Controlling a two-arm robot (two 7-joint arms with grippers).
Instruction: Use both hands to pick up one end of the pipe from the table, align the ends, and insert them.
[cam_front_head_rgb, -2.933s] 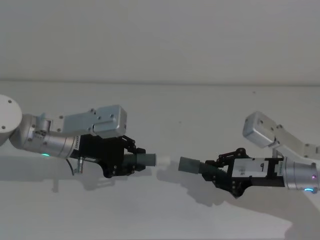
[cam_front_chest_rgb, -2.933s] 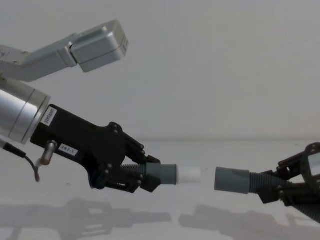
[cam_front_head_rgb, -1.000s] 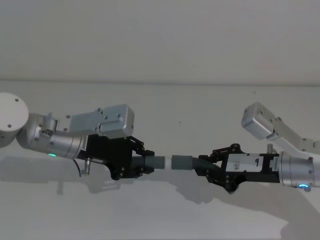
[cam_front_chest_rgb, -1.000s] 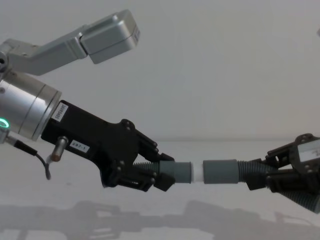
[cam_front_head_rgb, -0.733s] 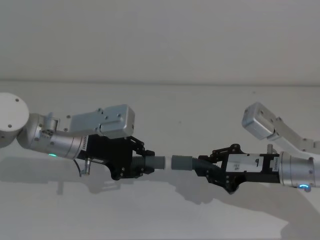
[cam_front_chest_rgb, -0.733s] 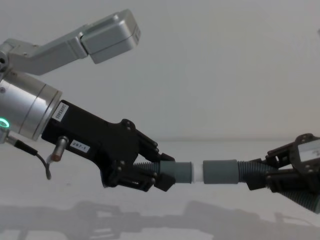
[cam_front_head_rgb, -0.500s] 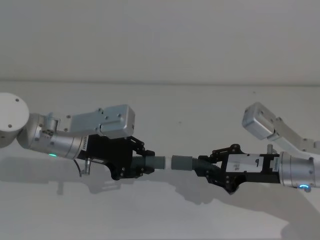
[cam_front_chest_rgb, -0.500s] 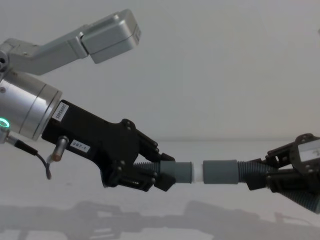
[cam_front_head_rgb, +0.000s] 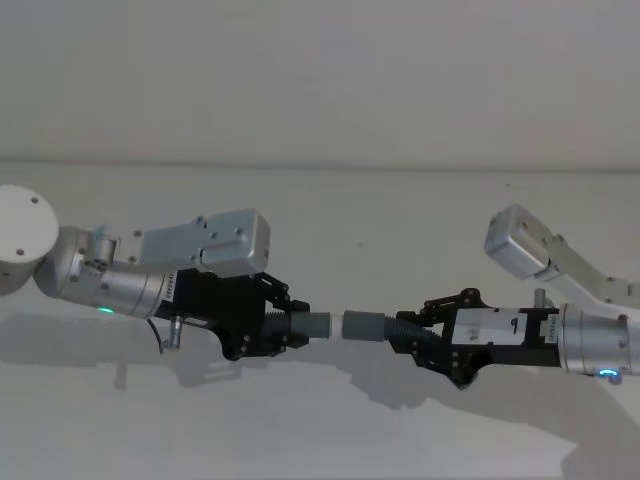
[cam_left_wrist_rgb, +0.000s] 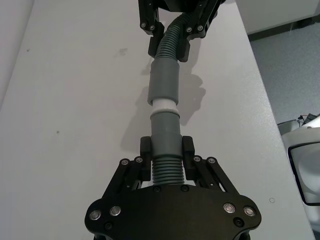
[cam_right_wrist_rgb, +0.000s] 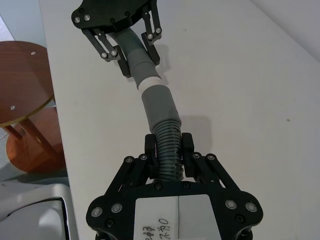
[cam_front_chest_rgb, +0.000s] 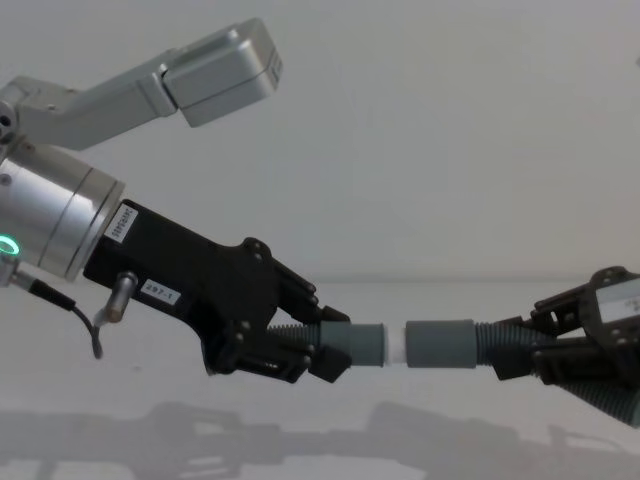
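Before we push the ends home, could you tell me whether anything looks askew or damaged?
Nothing stands out. The left gripper and right gripper each clamp a ribbed pipe piece. The white tip sits partly inside the wider cuff, roughly in line, a short white band exposed.

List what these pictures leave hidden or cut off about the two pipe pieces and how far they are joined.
- White tip: the wider cuff covers its end, so insertion depth is unknown.
- Left pipe piece: its back end is hidden behind the left gripper.
- Right pipe piece: its back end is hidden behind the right gripper.
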